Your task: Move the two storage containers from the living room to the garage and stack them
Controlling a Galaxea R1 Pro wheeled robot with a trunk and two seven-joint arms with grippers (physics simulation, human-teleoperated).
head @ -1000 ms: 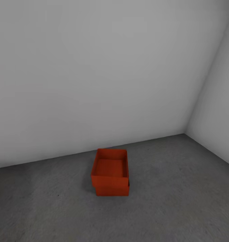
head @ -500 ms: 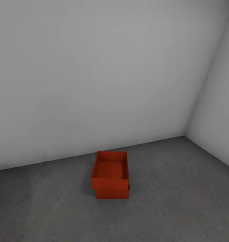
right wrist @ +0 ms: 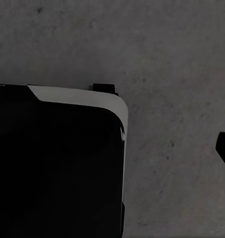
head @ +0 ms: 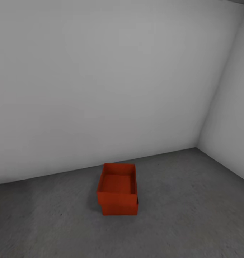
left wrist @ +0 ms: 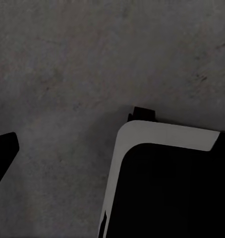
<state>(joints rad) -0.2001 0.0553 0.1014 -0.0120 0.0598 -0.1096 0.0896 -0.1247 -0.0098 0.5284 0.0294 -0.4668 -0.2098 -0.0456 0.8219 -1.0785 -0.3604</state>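
Already stacked: two storage containers on the garage floor, lower centre of the head view.

Nearest, grey concrete floor. The upper container sits on the lower container, open side up, slightly askew, near the pale back wall; side wall at right. Wrist views show concrete and the robot's dark, white-edged base; tool state cannot be told.

lower container mostly hidden by upper container
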